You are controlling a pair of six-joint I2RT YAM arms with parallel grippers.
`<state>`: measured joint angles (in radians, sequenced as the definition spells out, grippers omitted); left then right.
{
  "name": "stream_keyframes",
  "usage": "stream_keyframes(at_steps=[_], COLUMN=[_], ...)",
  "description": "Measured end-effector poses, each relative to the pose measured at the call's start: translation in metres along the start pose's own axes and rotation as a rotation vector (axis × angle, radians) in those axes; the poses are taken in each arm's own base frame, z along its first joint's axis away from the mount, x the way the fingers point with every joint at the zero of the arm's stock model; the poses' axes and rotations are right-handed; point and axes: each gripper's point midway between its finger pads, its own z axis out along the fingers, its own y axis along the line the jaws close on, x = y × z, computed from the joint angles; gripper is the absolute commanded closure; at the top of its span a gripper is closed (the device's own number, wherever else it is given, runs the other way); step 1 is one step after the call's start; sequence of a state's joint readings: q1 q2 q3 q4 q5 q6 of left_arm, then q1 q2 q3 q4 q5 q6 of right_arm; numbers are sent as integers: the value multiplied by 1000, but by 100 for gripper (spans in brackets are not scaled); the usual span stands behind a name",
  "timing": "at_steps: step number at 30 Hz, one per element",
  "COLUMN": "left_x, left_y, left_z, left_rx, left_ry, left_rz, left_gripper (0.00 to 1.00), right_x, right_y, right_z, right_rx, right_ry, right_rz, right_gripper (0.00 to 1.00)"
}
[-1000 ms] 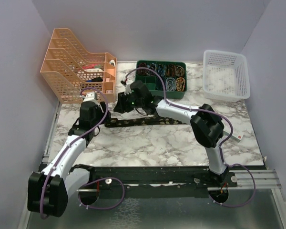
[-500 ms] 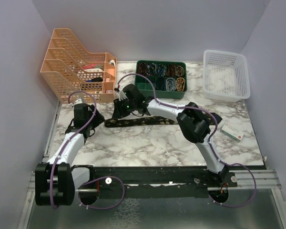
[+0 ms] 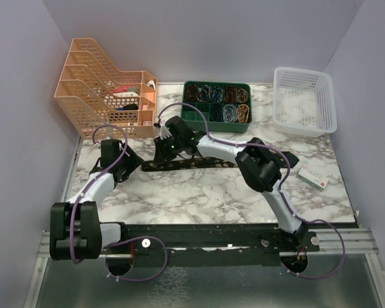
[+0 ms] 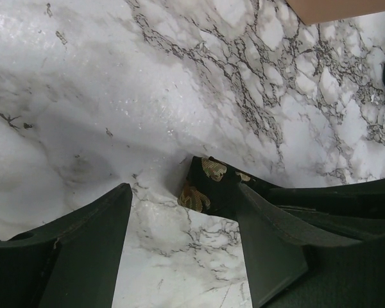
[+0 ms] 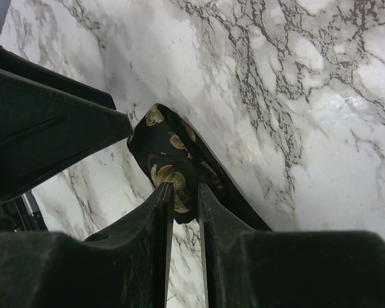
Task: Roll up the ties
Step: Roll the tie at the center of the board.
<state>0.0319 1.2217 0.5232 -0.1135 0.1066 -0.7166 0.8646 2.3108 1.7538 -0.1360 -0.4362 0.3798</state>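
Table (image 3: 205,192): white marble with grey veins, my two bases at its near edge
Middle: tie (image 3: 186,163), black with gold flecks, lying left to right, its left end bunched
Far left: orange file rack (image 3: 102,96)
Far middle: green tray (image 3: 202,115), just beyond the tie
Far right: white basket (image 3: 306,106)
Right side: small box (image 3: 313,177), lying flat, apart from the tie

The tie (image 3: 199,162) is a long, narrow black strip flecked with small tan-gold motifs. It lies stretched out left to right across the middle of the marble table (image 3: 199,196), mostly flat and unrolled. Its left end (image 4: 203,185) is rumpled and folded over on itself, raised a little off the surface. There my right gripper (image 5: 184,192) pinches the fabric, its fingers nearly together.
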Motion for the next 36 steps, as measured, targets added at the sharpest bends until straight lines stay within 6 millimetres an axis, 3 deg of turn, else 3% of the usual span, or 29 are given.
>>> stream_keyframes(at_steps=[10,19,27,36], left_x=[6,19,27,30], left_y=[-8,-8,-13,-16], left_z=[7,9,7,9], left_rx=[47,95,163,196], left_ry=[31,51,62,81], left_rz=[-31,-35,-12,28], left_gripper=[38,40,55,58], right_x=[20,20,20,20], right_y=[-9,-10,-10,-10], right_z=[2,4,4,4], right_rx=[15,12,10,11], right_ry=[37,26,12,9], right_rz=[11,9,20,27], right_gripper=[78,79,79,79])
